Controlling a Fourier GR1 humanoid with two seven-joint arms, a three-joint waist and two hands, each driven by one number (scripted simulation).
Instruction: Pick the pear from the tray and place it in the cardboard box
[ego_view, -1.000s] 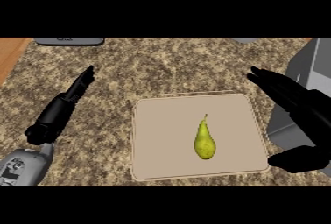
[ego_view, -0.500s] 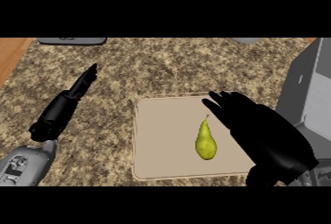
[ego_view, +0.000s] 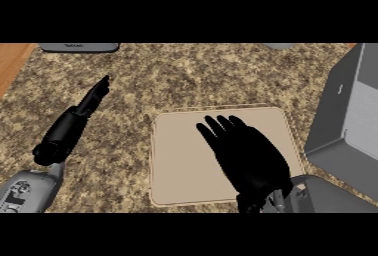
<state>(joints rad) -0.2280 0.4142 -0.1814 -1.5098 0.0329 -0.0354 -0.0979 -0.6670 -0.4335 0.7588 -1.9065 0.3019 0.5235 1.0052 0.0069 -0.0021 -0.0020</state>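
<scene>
My right hand (ego_view: 247, 160) hangs over the middle of the tray (ego_view: 177, 165), palm down, fingers stretched and fanned toward the top of the frame, with nothing in them that I can see. The pear doesn't show at all. I reckon it lies on the tray right under my palm, which is why the hand sits there: cover it first, then curl round it. The box (ego_view: 347, 115), grey-walled, stands at the right edge just beside the tray, so the carry should be short. My left hand (ego_view: 74, 125) rests at the left over the counter (ego_view: 184, 75), fingers straight, well apart from the tray and out of the way.
</scene>
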